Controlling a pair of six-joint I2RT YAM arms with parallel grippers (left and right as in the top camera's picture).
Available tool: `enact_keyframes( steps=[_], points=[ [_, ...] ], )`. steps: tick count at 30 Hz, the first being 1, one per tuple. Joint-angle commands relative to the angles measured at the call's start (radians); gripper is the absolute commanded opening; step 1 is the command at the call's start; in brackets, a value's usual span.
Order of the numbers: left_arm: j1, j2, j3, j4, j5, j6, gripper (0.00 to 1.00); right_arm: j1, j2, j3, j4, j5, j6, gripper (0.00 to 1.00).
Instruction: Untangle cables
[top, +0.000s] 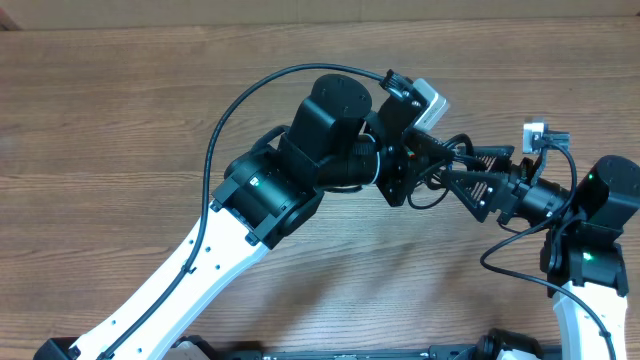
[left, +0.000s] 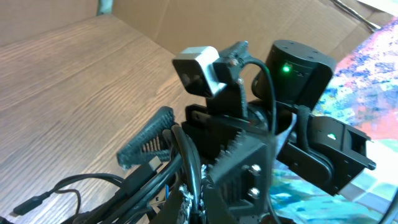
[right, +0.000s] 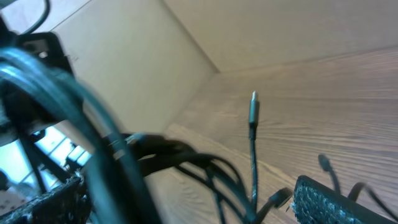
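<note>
The white-and-black left arm (top: 200, 250) reaches diagonally up to mid-bench, and the fingers of its left gripper (top: 418, 168) are closed. The right arm (top: 590, 235) bends in from the right. Its right gripper (top: 465, 172) faces the left one, ribbed black fingers (left: 146, 140) spread wide.

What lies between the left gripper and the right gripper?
The bunched black cables fill the stretch from the left gripper to the right gripper, as the overhead view shows.

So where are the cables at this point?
Overhead, the cables sit right of centre over the wooden table, bunched between the shut left gripper and the open right gripper, whose fingers straddle them.
</note>
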Motion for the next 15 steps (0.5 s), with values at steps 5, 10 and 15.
enact_keyframes(
  steps=[5,10,15],
  points=[
    [0.005,-0.022,0.022,0.01,0.093,-0.006,0.04,-0.002,-0.004,0.005,0.002,0.116,0.01,1.0],
    [0.005,-0.023,0.022,0.022,0.111,-0.006,0.04,-0.002,-0.004,0.005,-0.026,0.187,0.01,1.0],
    [0.005,-0.023,0.022,0.032,0.114,-0.006,0.04,-0.002,-0.004,0.005,-0.091,0.247,-0.01,1.0]
  ],
)
